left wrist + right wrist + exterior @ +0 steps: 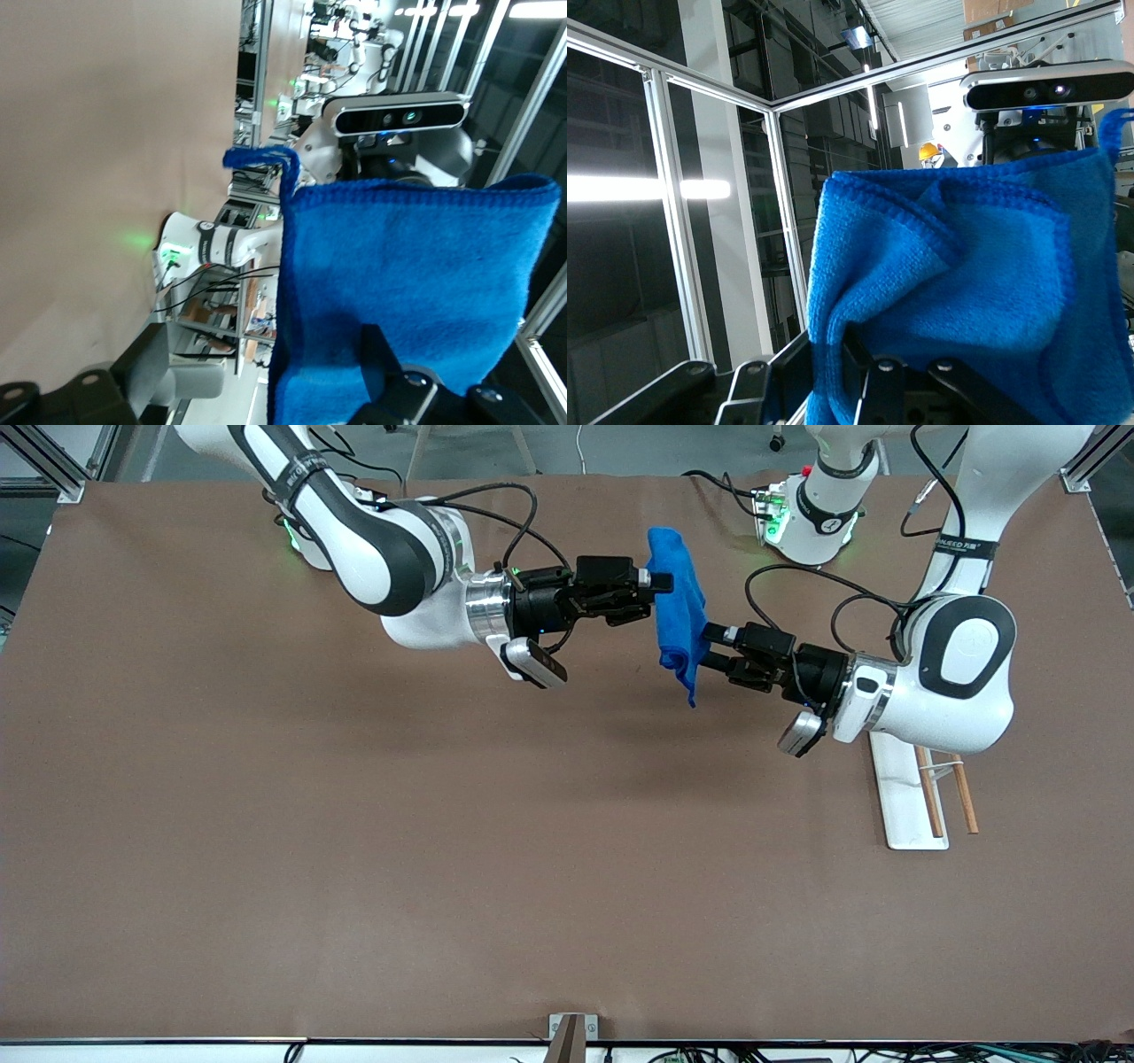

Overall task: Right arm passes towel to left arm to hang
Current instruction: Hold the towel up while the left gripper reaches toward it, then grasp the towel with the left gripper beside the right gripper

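The towel (678, 607) hangs in the air over the desk (354, 850). The right gripper (660, 583) is clenched on its upper part; the left gripper (707, 646) straddles its lower part, jaws spread. The white tray (904, 797) with wooden rods (948, 793), near the left arm's end, is partly covered by the left arm (939, 682).

Evenly and brightly lit from overhead in the front view, with soft, diffuse shadows on the brown table (354, 850) below the jaws of both grippers and no harsh glare. Backlit in the right wrist view by a blown-out light strip (647, 189) against dark glass well away from the jaws. Slightly soft on the towel (416, 283) close against the jaws in the left wrist view, with ceiling lights flaring past them.
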Tool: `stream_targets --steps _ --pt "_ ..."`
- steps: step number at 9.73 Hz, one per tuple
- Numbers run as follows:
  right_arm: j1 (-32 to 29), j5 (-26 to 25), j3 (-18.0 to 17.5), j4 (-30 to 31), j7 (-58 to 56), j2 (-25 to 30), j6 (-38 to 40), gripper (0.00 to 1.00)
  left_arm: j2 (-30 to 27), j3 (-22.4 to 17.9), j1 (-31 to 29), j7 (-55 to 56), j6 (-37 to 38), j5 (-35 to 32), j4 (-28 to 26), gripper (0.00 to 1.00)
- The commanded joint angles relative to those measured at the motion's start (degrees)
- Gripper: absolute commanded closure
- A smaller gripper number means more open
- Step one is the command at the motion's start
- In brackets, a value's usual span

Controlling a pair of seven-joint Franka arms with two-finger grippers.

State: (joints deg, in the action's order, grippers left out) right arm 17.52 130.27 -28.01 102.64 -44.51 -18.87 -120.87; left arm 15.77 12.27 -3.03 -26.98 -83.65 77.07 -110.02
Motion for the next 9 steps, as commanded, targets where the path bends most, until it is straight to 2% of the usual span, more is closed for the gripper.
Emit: stream_targets --steps 1,5,9 --pt "0.5 1.8 0.1 -0.9 -1.5 -0.6 -0.4 0.99 -2.1 -0.1 -1.5 -1.8 1.5 3.1 -3.8 0.1" --pt "0.9 1.6 0.1 -1.5 -1.5 -0.6 -4.0 0.99 -2.8 -0.1 -1.7 -4.2 1.7 7.6 -5.1 0.17" --pt "1.5 1.6 0.1 -1.5 -1.5 -0.6 -4.8 0.99 -2.0 0.1 -0.9 -4.7 -0.2 7.6 -5.1 0.18"
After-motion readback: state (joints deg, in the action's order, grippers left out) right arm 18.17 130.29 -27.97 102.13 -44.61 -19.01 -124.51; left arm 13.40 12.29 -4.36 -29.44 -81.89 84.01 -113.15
